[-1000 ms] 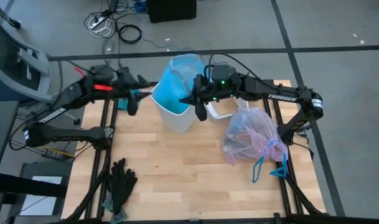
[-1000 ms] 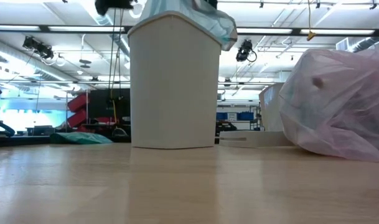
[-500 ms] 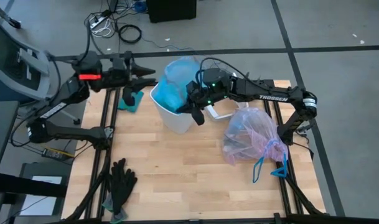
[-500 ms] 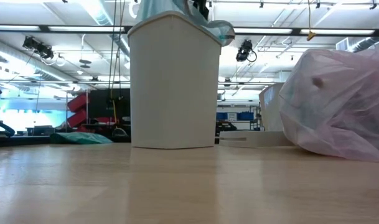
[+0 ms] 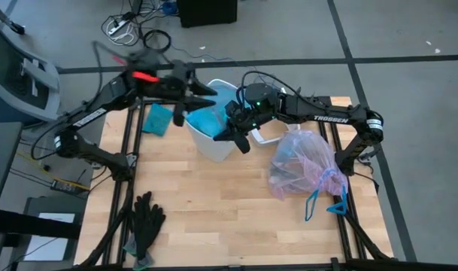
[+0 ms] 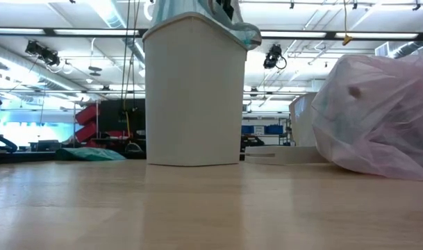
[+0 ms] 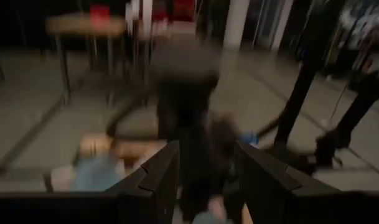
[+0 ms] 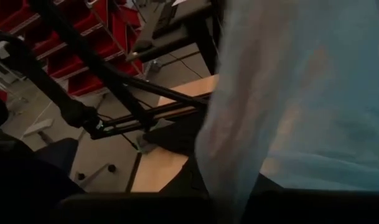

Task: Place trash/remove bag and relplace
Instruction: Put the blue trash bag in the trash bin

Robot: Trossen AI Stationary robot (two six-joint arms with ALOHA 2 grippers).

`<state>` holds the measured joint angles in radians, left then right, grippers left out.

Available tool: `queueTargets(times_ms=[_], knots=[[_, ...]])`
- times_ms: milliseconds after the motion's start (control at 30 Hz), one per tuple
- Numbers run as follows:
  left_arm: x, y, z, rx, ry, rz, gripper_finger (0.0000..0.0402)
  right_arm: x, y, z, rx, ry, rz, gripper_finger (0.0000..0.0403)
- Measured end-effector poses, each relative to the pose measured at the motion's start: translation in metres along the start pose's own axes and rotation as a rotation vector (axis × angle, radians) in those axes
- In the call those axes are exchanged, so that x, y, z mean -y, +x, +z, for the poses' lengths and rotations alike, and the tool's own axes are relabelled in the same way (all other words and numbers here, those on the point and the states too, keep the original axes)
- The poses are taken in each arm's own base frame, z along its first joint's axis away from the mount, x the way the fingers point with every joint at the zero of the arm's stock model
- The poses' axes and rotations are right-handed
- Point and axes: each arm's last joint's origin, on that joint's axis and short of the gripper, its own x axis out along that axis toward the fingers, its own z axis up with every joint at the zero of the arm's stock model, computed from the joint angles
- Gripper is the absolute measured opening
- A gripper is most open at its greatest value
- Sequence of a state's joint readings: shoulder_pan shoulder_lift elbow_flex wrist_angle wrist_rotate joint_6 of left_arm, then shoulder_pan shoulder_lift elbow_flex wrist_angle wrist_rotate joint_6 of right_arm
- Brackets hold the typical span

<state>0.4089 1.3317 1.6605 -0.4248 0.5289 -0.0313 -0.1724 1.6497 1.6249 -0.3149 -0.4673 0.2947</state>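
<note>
The full pink bag (image 5: 304,165) lies tied on the table (image 5: 213,218) to the right of the white bin (image 5: 213,139), already out so a fresh liner can go in. The light-blue bag (image 5: 210,117) sits in the bin's mouth, and the right gripper (image 5: 240,135) is at the rim with fingers closed, apparently pinching that film to hold it. The left gripper (image 5: 202,90) hovers over the bin's far edge, fingers apart, likely to spread the liner.

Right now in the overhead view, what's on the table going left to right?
Black gloves → folded teal bag → white bin → pink bag → blue ties.
</note>
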Motion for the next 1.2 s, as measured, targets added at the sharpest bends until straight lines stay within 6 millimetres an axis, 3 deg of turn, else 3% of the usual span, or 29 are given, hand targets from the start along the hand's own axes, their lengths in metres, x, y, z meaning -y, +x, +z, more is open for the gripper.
queueTargets(times_ms=[100, 367, 633, 800, 1033, 1200], knots=[[-0.004, 0.005, -0.008, -0.107, -0.039, 0.017, 0.0163, 0.002, -0.001, 0.0, 0.003, 0.003, -0.016, 0.0], [-0.002, -0.016, -0.01, -0.33, 0.059, 0.307, 0.0146, 0.001, -0.008, -0.001, -0.03, 0.05, -0.017, 0.0], [0.001, -0.023, -0.019, -0.462, 0.033, 0.339, 0.0071, -0.02, -0.019, -0.001, -0.086, 0.066, 0.15, 0.0], [0.002, -0.025, -0.02, -0.477, 0.049, 0.35, 0.001, -0.025, -0.029, 0.001, -0.083, 0.066, 0.15, 0.0], [-0.001, -0.045, -0.015, -0.478, 0.083, 0.477, 0.0007, -0.021, -0.032, 0.005, -0.012, 0.048, 0.008, 0.0002], [-0.006, -0.05, -0.017, -0.495, 0.063, 0.486, 0.0008, -0.021, -0.032, 0.01, 0.038, 0.046, -0.006, 0.0036]])
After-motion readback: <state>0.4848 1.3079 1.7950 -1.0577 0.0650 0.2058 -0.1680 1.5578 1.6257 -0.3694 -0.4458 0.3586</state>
